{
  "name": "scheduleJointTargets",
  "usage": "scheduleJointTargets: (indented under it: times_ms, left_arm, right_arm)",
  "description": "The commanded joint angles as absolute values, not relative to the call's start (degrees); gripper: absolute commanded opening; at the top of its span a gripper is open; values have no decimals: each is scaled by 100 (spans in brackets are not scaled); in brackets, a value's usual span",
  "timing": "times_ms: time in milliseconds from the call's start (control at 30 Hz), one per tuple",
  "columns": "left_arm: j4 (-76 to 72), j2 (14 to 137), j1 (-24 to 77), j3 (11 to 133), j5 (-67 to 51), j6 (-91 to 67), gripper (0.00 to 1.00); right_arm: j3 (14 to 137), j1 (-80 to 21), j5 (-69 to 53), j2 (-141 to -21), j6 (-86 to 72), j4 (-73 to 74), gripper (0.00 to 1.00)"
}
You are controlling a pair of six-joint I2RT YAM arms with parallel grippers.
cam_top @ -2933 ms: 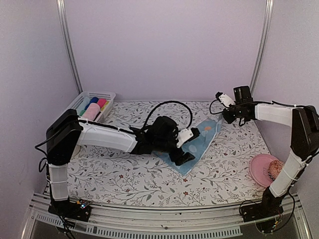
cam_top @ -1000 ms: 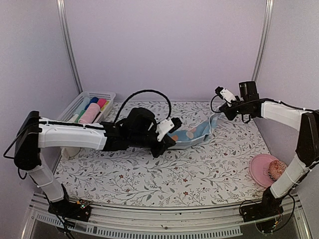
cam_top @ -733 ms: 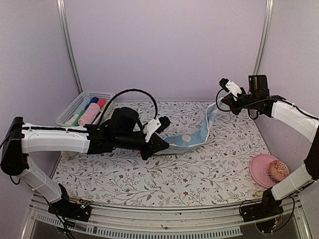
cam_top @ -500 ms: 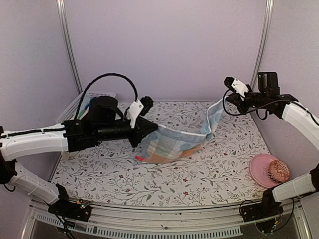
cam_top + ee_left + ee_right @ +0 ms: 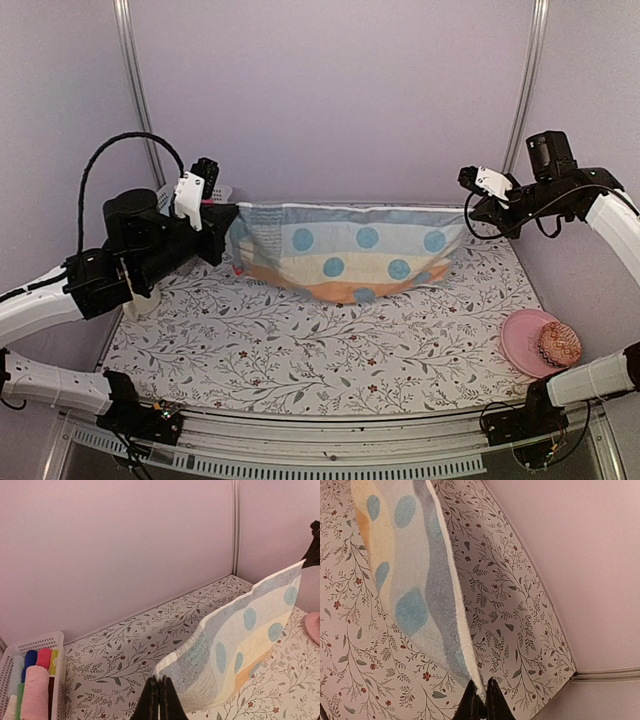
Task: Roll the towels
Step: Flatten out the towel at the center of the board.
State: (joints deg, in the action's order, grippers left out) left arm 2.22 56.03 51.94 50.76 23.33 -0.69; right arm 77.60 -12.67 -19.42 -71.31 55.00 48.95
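I'm holding the left hand [image 5: 159,685] and right hand [image 5: 481,692] each pinched shut on a top corner of the blue towel [image 5: 350,250], stretched mid-air over the surface [image 5: 330,350]. No rolling on it yet. The pink roll [image 5: 35,692] in the basket [image 5: 30,645] looks done.

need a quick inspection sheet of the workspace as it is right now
surface: table under a floral cover, nothing spilled
job's things: light blue towel held spread in the air between both arms, its lower edge sagging toward the table; pale pink rolled cloth lies in the basket
clutter: white basket with coloured rolled towels; pink plate holding a round object
grippers: left gripper shut on one towel corner; right gripper shut on the opposite corner
cables: black cable loops above the left arm; a shorter loop at the right wrist
surroundings: plain walls, metal posts
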Motion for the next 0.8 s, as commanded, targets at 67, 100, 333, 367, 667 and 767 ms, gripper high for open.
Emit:
scheduleJointTargets:
  times_ms: [67, 100, 333, 367, 667, 767]
  left_arm:
    - [305, 5214, 5146, 4912, 2648, -317, 0]
    - [318, 5219, 5138, 4890, 2710, -371, 0]
    - [358, 6416, 4442, 5096, 2306, -1072, 0]
    - [291, 6642, 4295, 5124, 2136, -1134, 0]
    - [-773, 8993, 3223, 6107, 1461, -772, 0]
    - [-698, 10141, 2887, 6905, 1222, -629, 0]
  right_arm:
    - [8213, -1235, -2507, -6965, 5783, 6134, 2]
    - [8183, -1229, -2491, -7024, 5714, 6106, 2]
    - [8188, -1220, -1980, -8314, 4998, 5276, 2]
    - [8278, -1217, -1875, -8574, 4917, 5111, 2]
    - [10236, -1178, -802, -11717, 4550, 3941, 2]
    - [11018, -1169, -450, -12638, 4546, 3769, 2]
